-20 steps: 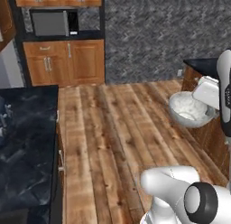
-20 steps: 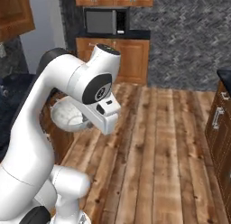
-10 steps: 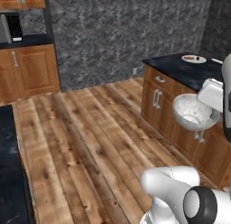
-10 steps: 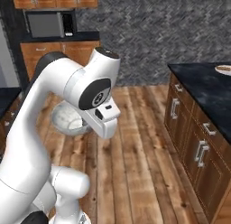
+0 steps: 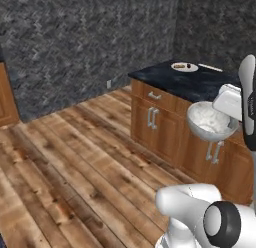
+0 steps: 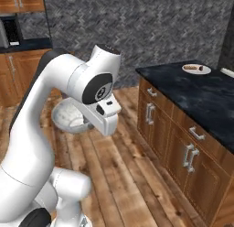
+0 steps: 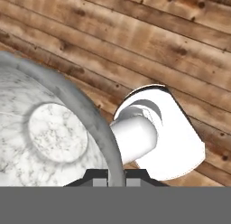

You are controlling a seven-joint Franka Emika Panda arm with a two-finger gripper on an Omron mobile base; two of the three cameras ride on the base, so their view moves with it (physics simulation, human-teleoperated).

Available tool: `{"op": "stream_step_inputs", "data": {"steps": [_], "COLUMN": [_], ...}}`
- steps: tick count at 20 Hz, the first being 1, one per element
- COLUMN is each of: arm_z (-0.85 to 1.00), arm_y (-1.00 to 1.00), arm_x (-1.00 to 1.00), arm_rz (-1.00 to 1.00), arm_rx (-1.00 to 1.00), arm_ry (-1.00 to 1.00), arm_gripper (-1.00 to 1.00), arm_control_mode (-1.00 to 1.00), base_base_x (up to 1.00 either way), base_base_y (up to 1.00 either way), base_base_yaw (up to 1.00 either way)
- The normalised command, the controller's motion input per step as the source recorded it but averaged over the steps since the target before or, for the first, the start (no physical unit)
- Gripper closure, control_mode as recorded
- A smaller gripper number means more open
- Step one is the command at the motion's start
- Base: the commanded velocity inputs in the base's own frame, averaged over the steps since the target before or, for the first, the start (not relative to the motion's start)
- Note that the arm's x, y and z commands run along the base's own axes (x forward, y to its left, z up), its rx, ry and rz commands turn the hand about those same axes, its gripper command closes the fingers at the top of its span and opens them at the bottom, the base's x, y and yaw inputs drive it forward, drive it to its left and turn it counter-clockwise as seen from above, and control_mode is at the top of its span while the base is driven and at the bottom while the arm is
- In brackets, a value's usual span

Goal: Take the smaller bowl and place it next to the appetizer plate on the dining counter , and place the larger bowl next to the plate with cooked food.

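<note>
Swinging with the base, both base views now face the dining worktop point(image 5: 190, 84) — closer than before. End effector point(image 7: 116, 181) clamped tight on the larger bowl's point(image 5: 210, 121) rim — held above the floor point(image 5: 75, 167).

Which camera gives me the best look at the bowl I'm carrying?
The left base view: the bowl shows whole, rim and marbled inside, held in the air before the counter. The hand view shows its rim and inside close up, cropped. The right base view shows it partly hidden behind the arm.

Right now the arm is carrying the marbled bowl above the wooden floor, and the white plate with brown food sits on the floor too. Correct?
Not quite. The bowl is carried above the floor, gripper shut on its rim, but the white plate with brown food sits on the black counter top, as the right base view shows.
</note>
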Motion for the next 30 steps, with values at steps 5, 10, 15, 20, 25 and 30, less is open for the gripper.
{"op": "stream_step_inputs", "data": {"steps": [5,10,15,20,25,30], "arm_z": [0.00,0.00,0.00,0.00,0.00,0.00], "arm_y": [0.00,0.00,0.00,0.00,0.00,0.00], "arm_x": [0.00,0.00,0.00,0.00,0.00,0.00], "arm_rz": [0.00,0.00,0.00,0.00,0.00,0.00], "arm_rx": [0.00,0.00,0.00,0.00,0.00,0.00], "arm_ry": [0.00,0.00,0.00,0.00,0.00,0.00], "arm_gripper": [1.00,1.00,1.00,1.00,1.00,1.00], "arm_control_mode": [1.00,1.00,1.00,1.00,1.00,1.00], "base_base_x": [-0.09,0.02,-0.05,-0.04,0.40,0.25], "base_base_y": [-0.97,-1.00,-1.00,-1.00,-1.00,-1.00], "base_base_yaw": [-0.21,0.03,0.06,0.02,0.19,0.26]}}
